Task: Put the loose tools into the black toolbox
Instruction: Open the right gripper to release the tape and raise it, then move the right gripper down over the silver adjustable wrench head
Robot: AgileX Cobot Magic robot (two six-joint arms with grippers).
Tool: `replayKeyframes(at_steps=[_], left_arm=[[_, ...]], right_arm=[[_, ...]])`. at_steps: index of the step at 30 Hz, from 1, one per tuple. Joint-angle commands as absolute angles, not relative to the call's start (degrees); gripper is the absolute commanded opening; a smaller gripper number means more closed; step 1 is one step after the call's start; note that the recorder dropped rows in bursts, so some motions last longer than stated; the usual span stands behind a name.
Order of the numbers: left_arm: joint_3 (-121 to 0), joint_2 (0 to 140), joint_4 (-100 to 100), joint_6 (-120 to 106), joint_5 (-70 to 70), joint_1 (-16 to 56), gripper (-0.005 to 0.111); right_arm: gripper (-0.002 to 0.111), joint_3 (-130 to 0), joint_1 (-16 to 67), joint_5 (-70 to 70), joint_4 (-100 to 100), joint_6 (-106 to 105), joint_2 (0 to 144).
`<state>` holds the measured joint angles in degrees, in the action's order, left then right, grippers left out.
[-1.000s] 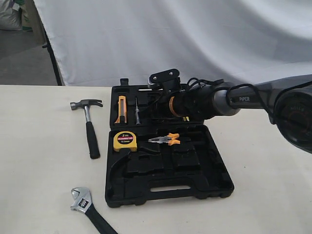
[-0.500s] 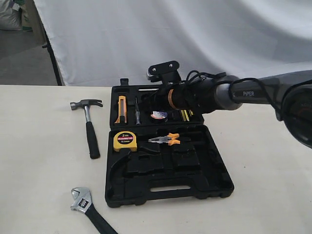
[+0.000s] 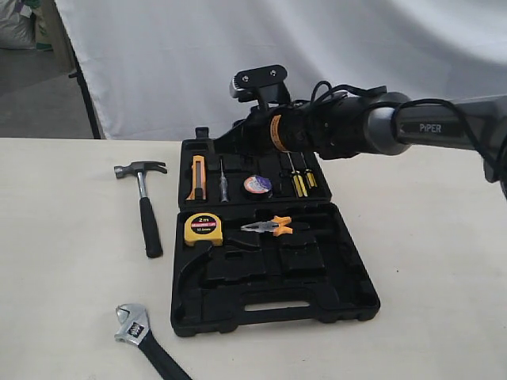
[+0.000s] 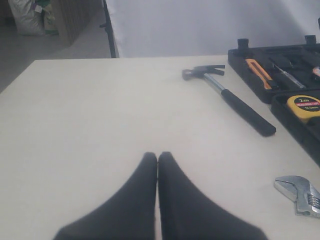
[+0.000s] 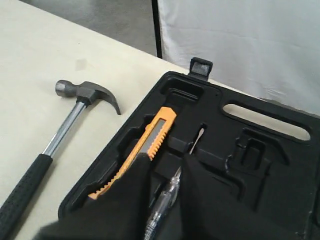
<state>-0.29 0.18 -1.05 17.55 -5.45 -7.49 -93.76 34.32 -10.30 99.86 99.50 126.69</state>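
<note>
The black toolbox [image 3: 317, 297] lies open on the table. The small black tape roll [image 3: 257, 185] with its bluish label sits in a recess of the far half. Above that half's left part hovers my right gripper [image 3: 224, 142], open [image 5: 165, 159] with nothing between its fingers. The claw hammer [image 3: 143, 204] lies on the table left of the case, head away from me. The adjustable wrench [image 3: 139, 329] lies near the front edge. My left gripper [image 4: 157, 156] is shut and empty above bare table, with the hammer [image 4: 235, 100] and wrench [image 4: 299, 192] off to one side.
In the case sit a yellow tape measure [image 3: 203, 229], orange-handled pliers [image 3: 269, 226], an orange utility knife [image 3: 196, 177], a clear tester screwdriver [image 3: 223, 188] and yellow screwdrivers [image 3: 299, 180]. A white cloth backdrop [image 3: 317, 55] hangs behind the table.
My right gripper has lifted up and away from the far half of the case. The tape roll, covered by it a second ago, now lies uncovered in its recess.
</note>
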Motion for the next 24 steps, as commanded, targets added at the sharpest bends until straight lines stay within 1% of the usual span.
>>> replayKeyframes(at_steps=[1,3,5,11,13,14,16,18,20,24], left_arm=[[-0.44,0.0,-1.3,17.82,-5.03,-8.94,0.001],[-0.44,0.0,-1.3,17.82,-5.03,-8.94,0.001],[-0.44,0.0,-1.3,17.82,-5.03,-8.94,0.001],[-0.44,0.0,-1.3,17.82,-5.03,-8.94,0.001],[-0.44,0.0,-1.3,17.82,-5.03,-8.94,0.001],[-0.44,0.0,-1.3,17.82,-5.03,-8.94,0.001],[-0.44,0.0,-1.3,17.82,-5.03,-8.94,0.001],[-0.44,0.0,-1.3,17.82,-5.03,-8.94,0.001],[-0.44,0.0,-1.3,17.82,-5.03,-8.94,0.001],[-0.44,0.0,-1.3,17.82,-5.03,-8.94,0.001]], right_arm=[[0.0,-92.12,34.15,-11.7,99.95,99.84,123.3],[0.0,-89.75,34.15,-9.89,99.95,99.84,120.98],[0.0,-86.37,34.15,-5.04,99.95,99.35,117.55],[0.0,-72.07,34.15,16.15,99.95,93.77,106.24],[0.0,-68.4,34.15,22.7,97.76,88.42,102.76],[0.0,-67.67,34.03,25.63,92.87,84.16,101.63],[0.0,-67.94,32.98,30.42,78.45,68.24,100.05],[0.0,-70.91,30.95,34.56,60.64,50.84,99.77],[-0.001,-74.44,27.96,38.46,39.39,29.06,100.03],[-0.001,-77.26,24.18,40.77,3.94,0.92,100.13]])
